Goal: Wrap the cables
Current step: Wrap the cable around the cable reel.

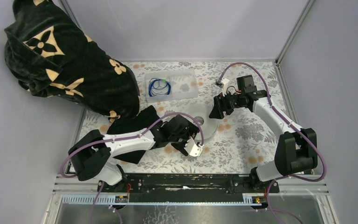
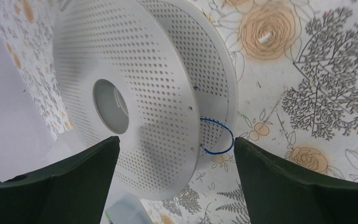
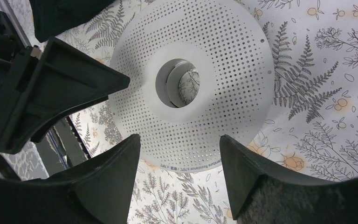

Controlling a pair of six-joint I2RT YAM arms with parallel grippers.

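Ahead of left jaws, apart: reel [image 2: 135, 93], cable loop [image 2: 233, 138] barely threaded; right jaws apart too. Risk: nudged reel may free strand.

White-and-black arms [image 1: 126, 140], purple hoses [image 1: 242, 63], black fingers [image 2: 284, 186]

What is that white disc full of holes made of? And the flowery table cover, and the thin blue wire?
The disc looks like matte white plastic: smooth, rigid, with even rows of small holes. The table cover seems a printed sheet lying flat; cloth or vinyl, I cannot tell. The blue wire looks plastic-coated, springy enough to hold a loop.
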